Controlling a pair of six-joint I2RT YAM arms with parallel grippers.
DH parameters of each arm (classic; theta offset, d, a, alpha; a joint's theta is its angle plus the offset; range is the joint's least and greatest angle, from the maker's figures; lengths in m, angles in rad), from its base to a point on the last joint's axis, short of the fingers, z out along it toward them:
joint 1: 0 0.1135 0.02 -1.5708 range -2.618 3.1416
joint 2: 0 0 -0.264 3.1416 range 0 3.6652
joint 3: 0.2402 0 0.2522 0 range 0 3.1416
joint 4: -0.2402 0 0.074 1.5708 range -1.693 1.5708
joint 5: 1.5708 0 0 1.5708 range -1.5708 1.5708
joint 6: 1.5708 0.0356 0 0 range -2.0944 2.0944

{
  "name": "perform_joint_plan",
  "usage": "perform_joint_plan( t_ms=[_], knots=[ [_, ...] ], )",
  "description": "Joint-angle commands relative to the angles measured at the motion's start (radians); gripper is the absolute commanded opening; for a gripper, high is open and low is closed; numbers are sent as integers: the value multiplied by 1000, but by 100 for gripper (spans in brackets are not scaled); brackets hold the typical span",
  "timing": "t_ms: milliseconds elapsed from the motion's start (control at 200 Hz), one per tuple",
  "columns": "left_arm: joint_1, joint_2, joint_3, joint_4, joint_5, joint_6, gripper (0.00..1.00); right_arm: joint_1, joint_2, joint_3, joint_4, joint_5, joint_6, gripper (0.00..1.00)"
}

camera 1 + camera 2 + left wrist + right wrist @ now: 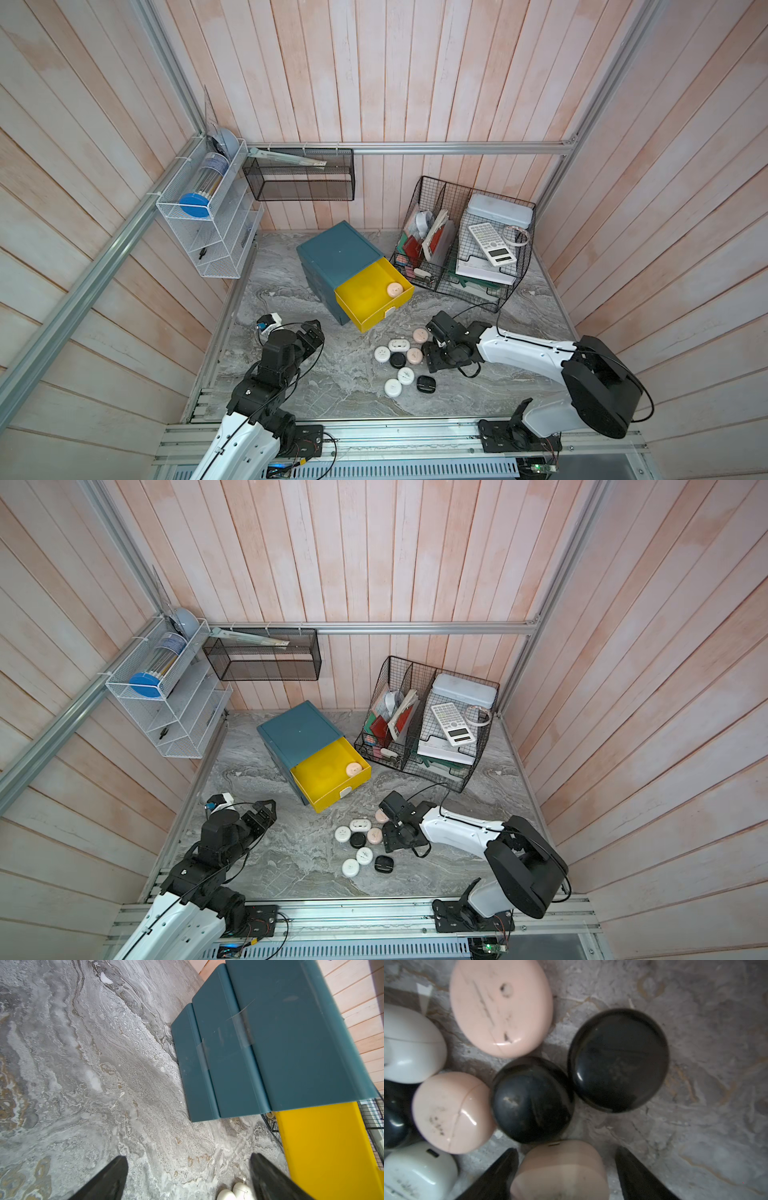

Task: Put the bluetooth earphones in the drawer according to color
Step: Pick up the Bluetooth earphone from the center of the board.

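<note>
The teal drawer chest [336, 253] stands at the back of the marble table, and its yellow drawer [365, 309] is pulled out with one pink earphone case [394, 289] inside. Several white, black and pink earphone cases lie loose in a cluster [399, 360] in front of it. My right gripper [566, 1149] hangs over the cluster's right edge, open around a pink case [560, 1169]; one finger is against it and the other stands off. Two black cases [532, 1099] [617, 1059] lie just beyond. My left gripper [188, 1157] hovers open and holds nothing, to the left of the chest [259, 1047].
A black wire organiser [461, 249] with a calculator and papers stands right of the chest, close to the right arm. A white wire rack [199, 232] and a black mesh shelf [299, 174] hang on the walls. A small white and blue object [268, 322] lies by the left arm.
</note>
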Motion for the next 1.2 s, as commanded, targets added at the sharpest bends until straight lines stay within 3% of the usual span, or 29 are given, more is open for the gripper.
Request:
perform_joint_plan(
  t_ms=[0, 150, 275, 425, 755, 945, 1195],
  knots=[
    [-2, -8, -5, 8, -12, 0, 97, -26, -31, -37, -78, 63, 65, 84],
    [-2, -9, -2, 2, -9, 5, 97, -42, -42, -35, -112, 110, 138, 85],
    [-2, -10, -2, 4, -6, 7, 97, -42, -73, -36, -93, 88, 182, 80],
    [-2, -9, -3, 4, -6, 11, 96, -43, -93, -13, -65, 82, 270, 83],
    [-4, -10, -8, 4, -9, 26, 97, -42, 63, 73, -162, 142, 408, 80],
    [-3, -10, -6, 6, -6, 30, 97, -43, 60, 37, -155, 139, 439, 68],
    [-4, -15, 8, -1, 23, 37, 97, -40, -13, 26, -140, 130, 403, 40]
  ],
)
